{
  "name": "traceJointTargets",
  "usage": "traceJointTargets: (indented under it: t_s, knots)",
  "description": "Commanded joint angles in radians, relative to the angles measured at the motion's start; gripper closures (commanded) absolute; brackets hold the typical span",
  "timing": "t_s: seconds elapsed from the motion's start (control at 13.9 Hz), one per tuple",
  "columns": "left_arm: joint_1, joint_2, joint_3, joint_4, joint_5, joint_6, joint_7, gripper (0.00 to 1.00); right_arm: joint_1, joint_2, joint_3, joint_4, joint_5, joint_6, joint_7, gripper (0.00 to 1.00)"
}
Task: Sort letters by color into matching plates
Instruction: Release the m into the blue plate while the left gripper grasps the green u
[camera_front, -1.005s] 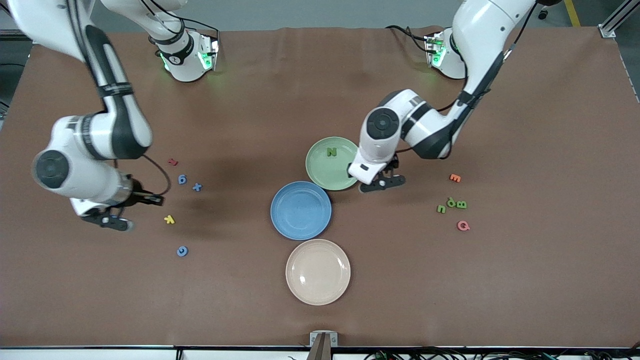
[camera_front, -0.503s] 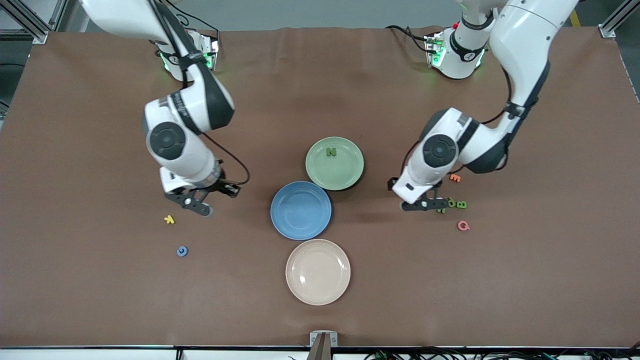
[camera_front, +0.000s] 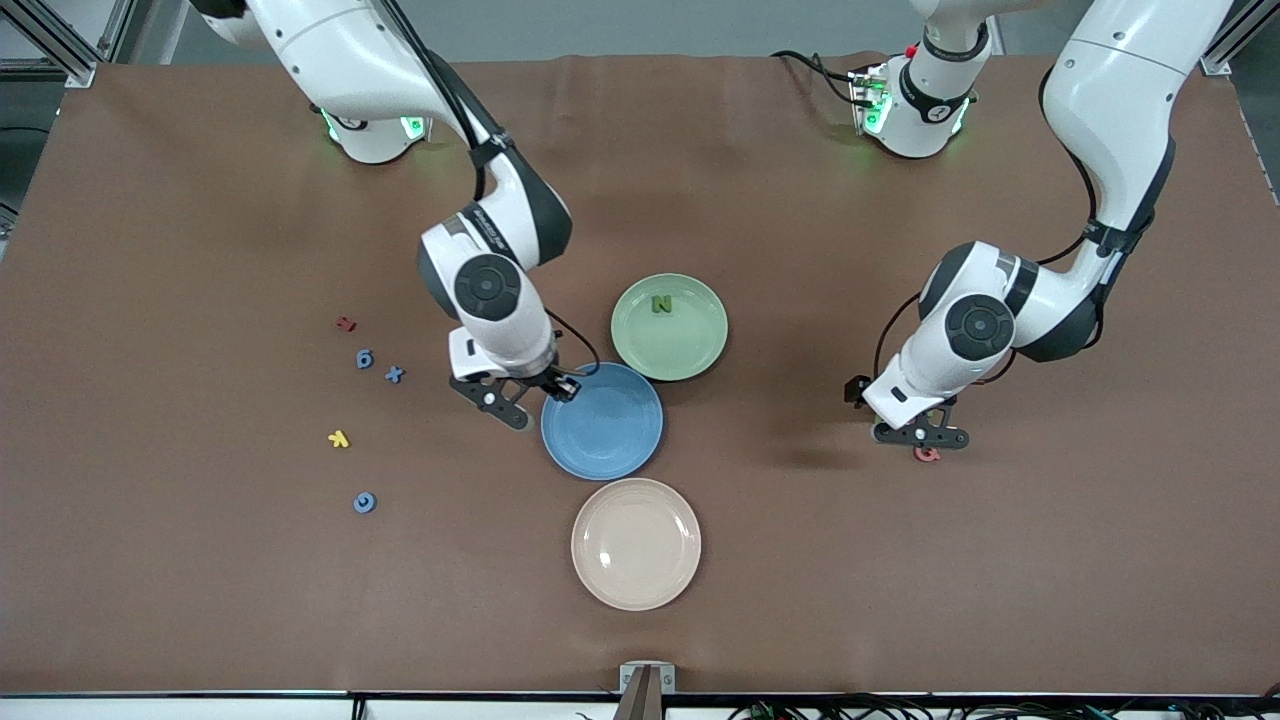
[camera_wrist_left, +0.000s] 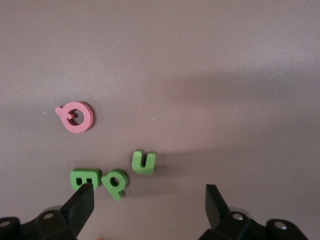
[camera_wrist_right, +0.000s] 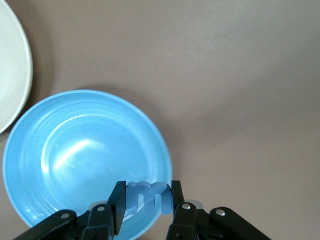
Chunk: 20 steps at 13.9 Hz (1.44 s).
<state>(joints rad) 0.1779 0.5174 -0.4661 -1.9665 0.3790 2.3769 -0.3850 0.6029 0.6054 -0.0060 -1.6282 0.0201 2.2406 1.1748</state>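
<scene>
Both arms have travelled a long way within this second: the right arm has swung from the right arm's end of the table in to the blue plate (camera_front: 602, 420), and the left arm has gone from the green plate (camera_front: 669, 326) out to the letters at its own end.

The right gripper (camera_wrist_right: 146, 199) now hangs over the rim of the blue plate, and its fingers are pressed on a small blue letter (camera_wrist_right: 148, 198), which is up in the air above that rim. The blue plate itself has nothing in it yet. The green plate, touching it on the side of the robots' bases, holds one green letter N (camera_front: 662, 304).

The left gripper (camera_wrist_left: 147, 202) has its jaws spread wide and holds nothing. It is over three green letters (camera_wrist_left: 116, 180) that lie close together on the table, with a pink letter (camera_wrist_left: 76, 117) just beside them.

Toward the right arm's end three more blue letters (camera_front: 365, 358) lie on the table, one of them nearer to the front camera than the others, and between them is a yellow letter, with a red letter (camera_front: 346, 323) farther from the front camera than all of these. A beige plate (camera_front: 636, 543) lies beside the blue plate, nearer to the front camera.
</scene>
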Motion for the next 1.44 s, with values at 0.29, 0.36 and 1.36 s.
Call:
traceJointTargets:
  t_s: [0.29, 0.36, 1.36]
  knots:
    - [0.043, 0.082, -0.006, -0.005, 0.109, 0.099, 0.04, 0.27, 0.049, 0.138, -0.011, 0.105, 0.004, 0.073, 0.083, 1.0]
    - [0.051, 0.088, -0.006, -0.003, 0.118, 0.1, 0.044, 0.31, 0.051, 0.143, -0.011, 0.108, 0.004, 0.074, 0.083, 1.0]
    - [0.055, 0.113, -0.006, -0.006, 0.12, 0.122, 0.058, 0.63, 0.066, 0.166, -0.011, 0.117, 0.006, 0.083, 0.082, 1.0]
